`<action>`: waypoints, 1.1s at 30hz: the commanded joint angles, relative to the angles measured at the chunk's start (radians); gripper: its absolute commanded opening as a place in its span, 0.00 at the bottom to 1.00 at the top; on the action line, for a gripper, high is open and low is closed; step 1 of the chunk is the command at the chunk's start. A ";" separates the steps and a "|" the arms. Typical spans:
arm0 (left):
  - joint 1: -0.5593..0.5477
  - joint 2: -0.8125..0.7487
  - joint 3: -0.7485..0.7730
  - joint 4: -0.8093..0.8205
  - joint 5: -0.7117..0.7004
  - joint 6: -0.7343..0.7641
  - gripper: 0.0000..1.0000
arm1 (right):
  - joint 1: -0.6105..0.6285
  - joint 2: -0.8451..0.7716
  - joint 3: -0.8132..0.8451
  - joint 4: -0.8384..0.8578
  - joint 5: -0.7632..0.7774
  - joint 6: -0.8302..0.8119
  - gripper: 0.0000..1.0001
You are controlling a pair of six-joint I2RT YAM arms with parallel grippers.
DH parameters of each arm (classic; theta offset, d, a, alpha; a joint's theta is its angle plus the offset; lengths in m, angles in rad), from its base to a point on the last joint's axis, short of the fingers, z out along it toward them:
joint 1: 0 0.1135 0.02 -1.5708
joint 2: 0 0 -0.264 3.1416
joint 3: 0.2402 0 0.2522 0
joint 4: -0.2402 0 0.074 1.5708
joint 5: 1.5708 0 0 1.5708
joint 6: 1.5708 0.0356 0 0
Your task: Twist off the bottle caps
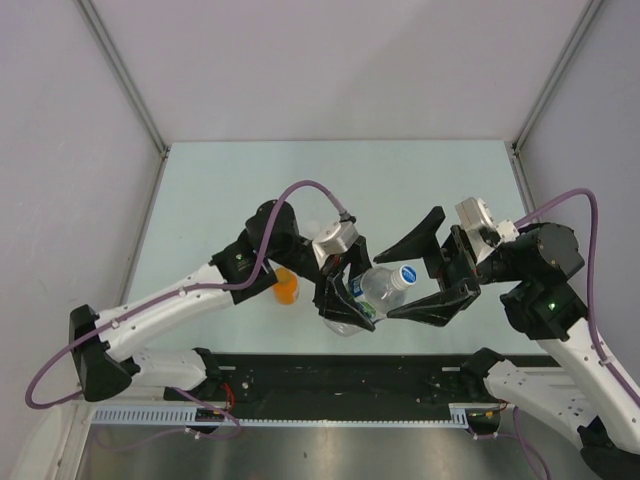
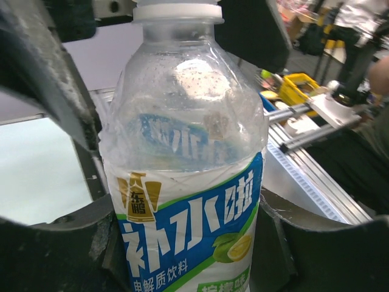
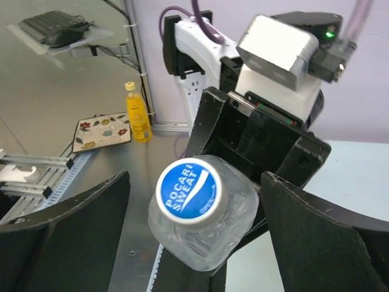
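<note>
My left gripper point(image 1: 347, 302) is shut on the clear bottle with the blue-white label point(image 1: 362, 295) and holds it tilted above the table's near edge, neck pointing right. Its blue cap point(image 1: 408, 275) is on the neck. In the left wrist view the bottle point(image 2: 188, 152) fills the frame between my fingers point(image 2: 55, 255). My right gripper point(image 1: 391, 286) is open, its fingers either side of the cap without touching it. The right wrist view shows the blue cap point(image 3: 189, 190) end-on between the spread fingers point(image 3: 67, 237). The orange bottle point(image 1: 287, 288) stands partly hidden under the left arm. The red-white bottle is out of view.
The pale green table point(image 1: 400, 190) has walls at the back and on both sides. A black strip and a rail point(image 1: 330, 415) run along the near edge between the arm bases. A yellow bottle point(image 3: 138, 112) stands off the table in the background.
</note>
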 commanded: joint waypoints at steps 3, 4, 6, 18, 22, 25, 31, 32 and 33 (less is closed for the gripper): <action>0.013 -0.084 0.018 0.005 -0.262 0.074 0.00 | -0.015 -0.023 0.033 -0.145 0.126 -0.051 0.93; 0.014 -0.106 0.000 0.014 -0.293 0.082 0.00 | -0.015 -0.025 0.034 -0.157 0.157 -0.058 0.93; 0.014 -0.130 -0.022 0.046 -0.389 0.086 0.00 | -0.017 -0.029 0.034 -0.185 0.194 -0.074 0.93; 0.004 -0.210 -0.097 0.017 -0.793 0.177 0.00 | -0.017 -0.066 0.034 -0.191 0.525 -0.030 0.93; -0.007 -0.229 -0.132 0.006 -1.032 0.206 0.00 | -0.017 -0.083 0.034 -0.156 0.635 0.040 0.93; -0.013 -0.239 -0.165 0.028 -1.106 0.218 0.00 | -0.019 -0.100 0.034 -0.136 0.721 0.100 0.92; -0.108 -0.200 -0.156 -0.006 -1.280 0.327 0.00 | -0.017 -0.077 0.037 -0.104 0.820 0.197 0.91; -0.120 -0.195 -0.153 -0.015 -1.307 0.350 0.00 | -0.017 -0.068 0.036 -0.110 0.829 0.206 0.91; -0.133 -0.186 -0.151 -0.018 -1.321 0.361 0.00 | -0.017 -0.058 0.037 -0.115 0.846 0.218 0.91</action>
